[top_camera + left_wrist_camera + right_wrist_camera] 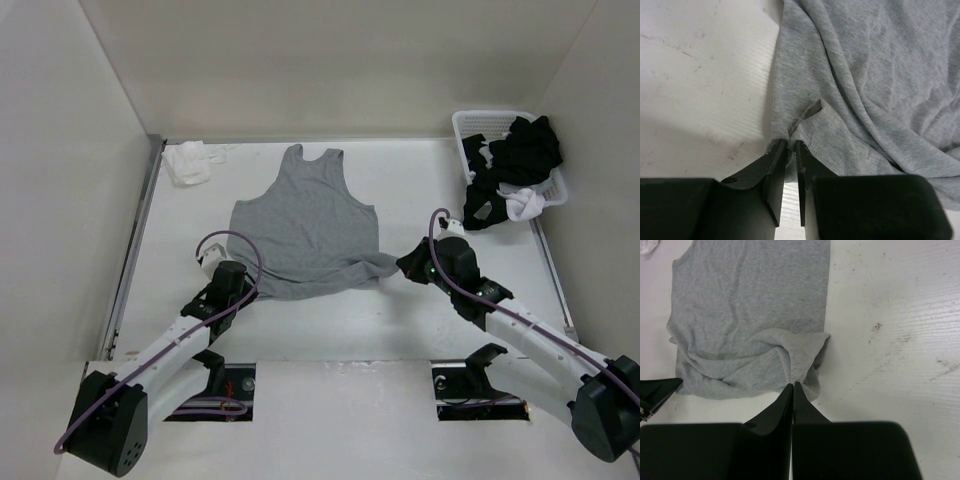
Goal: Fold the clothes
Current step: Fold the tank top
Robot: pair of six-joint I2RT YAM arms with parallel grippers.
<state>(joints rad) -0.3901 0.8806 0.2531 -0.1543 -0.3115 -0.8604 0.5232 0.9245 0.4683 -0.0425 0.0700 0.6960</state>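
Observation:
The clothes, a light grey tank top, lie flat on the white table with the neck toward the far wall. Their bottom hem is bunched at both near corners. My left gripper sits at the hem's left corner. In the left wrist view its jaws stand nearly together with a raised fold of the hem between the tips. My right gripper is at the right corner. Its jaws are shut on a puckered bit of the grey fabric.
A white basket at the back right holds black and white garments, some spilling over its near side. A small white cloth lies at the back left. Walls close in the table on three sides.

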